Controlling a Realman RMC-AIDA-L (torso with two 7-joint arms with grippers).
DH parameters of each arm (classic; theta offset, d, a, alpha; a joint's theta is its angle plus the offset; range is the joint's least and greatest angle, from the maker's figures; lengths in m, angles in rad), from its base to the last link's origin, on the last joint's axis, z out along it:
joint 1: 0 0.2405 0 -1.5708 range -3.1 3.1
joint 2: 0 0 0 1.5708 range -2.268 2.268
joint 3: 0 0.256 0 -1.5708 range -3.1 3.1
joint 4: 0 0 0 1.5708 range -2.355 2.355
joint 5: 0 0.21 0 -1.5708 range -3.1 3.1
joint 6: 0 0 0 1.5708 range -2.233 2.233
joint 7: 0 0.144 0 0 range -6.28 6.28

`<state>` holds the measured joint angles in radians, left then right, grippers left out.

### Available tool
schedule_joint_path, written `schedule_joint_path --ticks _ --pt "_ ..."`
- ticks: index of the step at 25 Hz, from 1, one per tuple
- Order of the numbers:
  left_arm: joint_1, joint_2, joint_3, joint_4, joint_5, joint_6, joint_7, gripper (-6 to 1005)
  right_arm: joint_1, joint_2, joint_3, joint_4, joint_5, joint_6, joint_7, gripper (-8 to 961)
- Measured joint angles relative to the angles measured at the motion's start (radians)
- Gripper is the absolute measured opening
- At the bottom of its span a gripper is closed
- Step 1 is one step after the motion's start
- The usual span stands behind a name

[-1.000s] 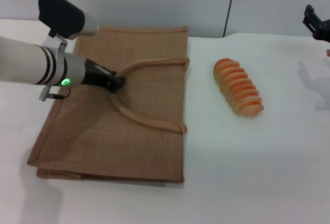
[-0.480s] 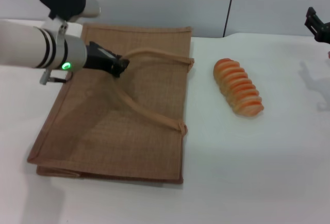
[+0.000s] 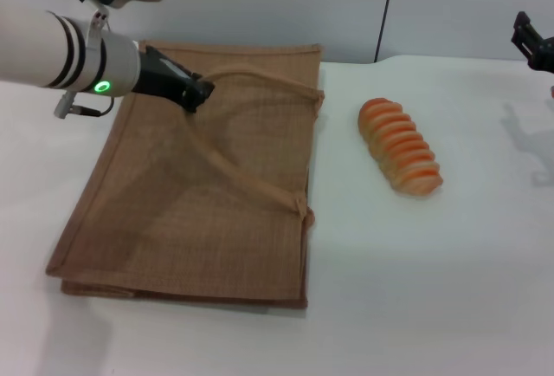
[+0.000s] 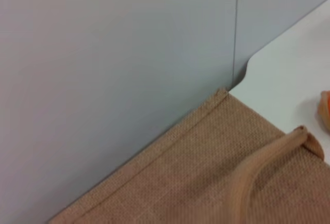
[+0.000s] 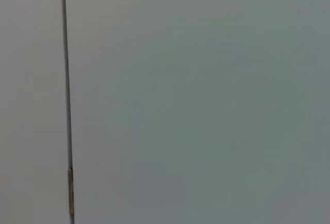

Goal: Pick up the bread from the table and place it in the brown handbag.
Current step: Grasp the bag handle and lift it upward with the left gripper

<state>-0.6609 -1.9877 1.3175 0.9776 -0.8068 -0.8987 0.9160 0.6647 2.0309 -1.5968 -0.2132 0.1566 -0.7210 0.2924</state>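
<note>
lifted higher, left gripper point(image 3: 195, 94) clamps handbag strap point(image 3: 251, 77); bread point(image 3: 401, 145) well right.

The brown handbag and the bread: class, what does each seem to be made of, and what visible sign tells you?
The brown handbag: apparently coarse woven jute or burlap, matte; an open grid weave shows, with smoother, lighter trim and strap handles. The bread: probably moulded plastic or foam rather than real loaf; its orange ridges look glossy and very even, though this stays uncertain.
</note>
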Motion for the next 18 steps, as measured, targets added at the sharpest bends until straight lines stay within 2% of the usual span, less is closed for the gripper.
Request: schedule_joint_path --ticks 7,11,18 --pt "-0.005 -0.005 -0.002 0.003 0.016 -0.008 -0.020 126 0.000 0.000 0.000 0.000 0.000 0.000 -0.001 741" --pt "-0.011 0.001 -0.011 0.017 0.017 -0.018 -0.057 126 -0.001 0.000 -0.002 0.000 0.000 0.000 -0.001 740" --pt "-0.006 0.005 -0.094 0.174 0.066 -0.144 -0.090 126 -0.001 0.003 -0.018 0.000 -0.009 0.002 -0.001 741"
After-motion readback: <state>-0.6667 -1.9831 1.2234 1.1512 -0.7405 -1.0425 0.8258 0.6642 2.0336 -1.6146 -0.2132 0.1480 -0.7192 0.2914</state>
